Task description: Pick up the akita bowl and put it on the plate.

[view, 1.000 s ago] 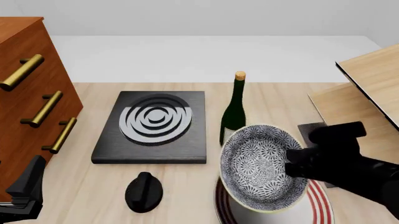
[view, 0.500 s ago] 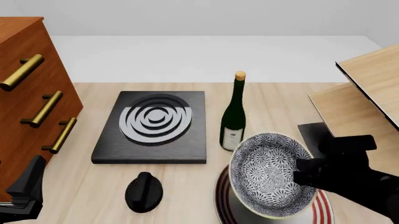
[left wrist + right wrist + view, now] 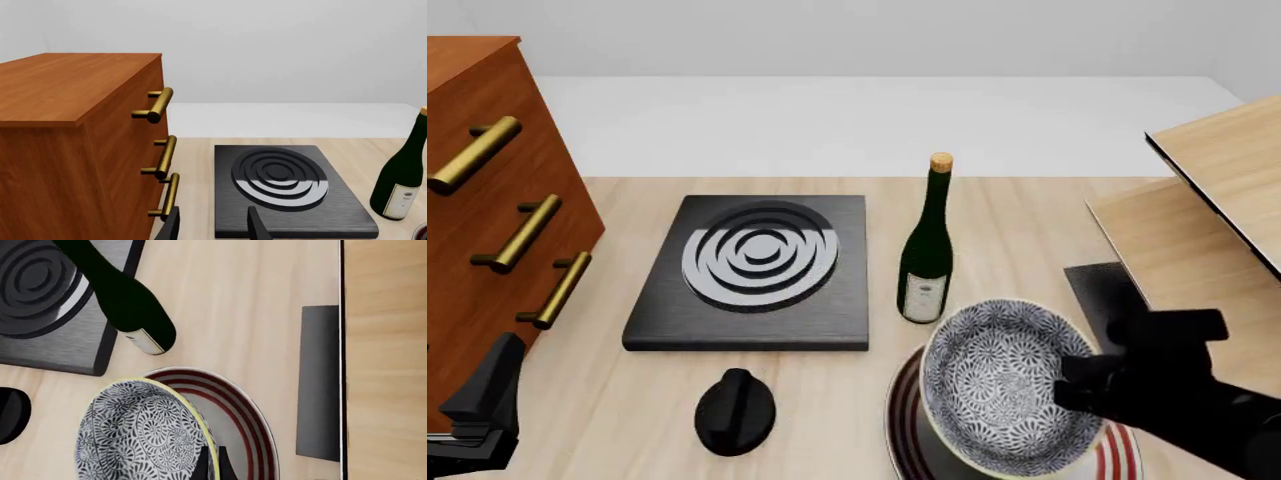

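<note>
Gripping akita bowl (image 3: 1004,385) – seemingly tilted, over plate (image 3: 1110,452)

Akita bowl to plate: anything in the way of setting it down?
Nothing visible. The akita bowl hangs tilted in the right end effector, clamped at its rim, directly over the plate. The wine bottle stands just beyond the plate, off the path down; the plate's bare part shows nothing on it.

Front view looks forward and down from above the near table edge, taking in the stove (image 3: 751,272), wine bottle (image 3: 929,245), akita bowl (image 3: 1004,388) and plate (image 3: 1110,450). Left wrist view sits low, facing the drawer cabinet (image 3: 80,145), stove (image 3: 288,189) and bottle (image 3: 403,172). Right wrist view looks close, straight down on bowl (image 3: 143,435), plate (image 3: 243,415), bottle (image 3: 127,305) and a stove corner (image 3: 47,305).
</note>
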{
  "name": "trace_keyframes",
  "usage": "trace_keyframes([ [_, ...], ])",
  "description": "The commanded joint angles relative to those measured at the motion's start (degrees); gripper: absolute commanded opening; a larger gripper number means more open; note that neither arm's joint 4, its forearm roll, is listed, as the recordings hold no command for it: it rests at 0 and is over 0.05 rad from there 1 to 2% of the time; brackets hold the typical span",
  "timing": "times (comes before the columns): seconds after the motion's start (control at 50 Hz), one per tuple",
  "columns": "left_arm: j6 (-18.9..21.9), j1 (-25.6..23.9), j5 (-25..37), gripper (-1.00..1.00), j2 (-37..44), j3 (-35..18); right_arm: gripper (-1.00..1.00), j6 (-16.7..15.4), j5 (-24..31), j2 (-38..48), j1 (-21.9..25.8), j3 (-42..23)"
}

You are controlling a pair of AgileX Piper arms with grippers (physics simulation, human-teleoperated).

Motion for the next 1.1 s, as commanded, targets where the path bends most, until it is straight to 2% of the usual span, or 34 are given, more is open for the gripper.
trace_keyframes([
  [0.02, 0.00, 0.01, 0.00, 1.00, -0.02, 0.00, -1.00, 0.88, -2.43, 1.82, -0.18, 0.93],
  [0.52, 0.00, -0.01, 0.00, 1.00, 0.01, 0.00, -1.00, 0.43, -6.25, 7.07, -1.68, 1.49],
  [0.7, -0.01, -0.02, 0.00, 1.00, 0.01, 0.00, -1.00, 0.34, -5.70, 6.80, -1.94, 1.32],
  [0.72, 0.00, 0.00, 0.00, 1.00, -0.01, 0.00, 1.00, 0.35, -5.58, 6.68, -1.93, 1.28],
  [1.1, 0.00, -0.01, 0.00, 1.00, -0.02, 0.00, 1.00, -1.67, 2.53, -0.44, -2.82, -2.45],
])
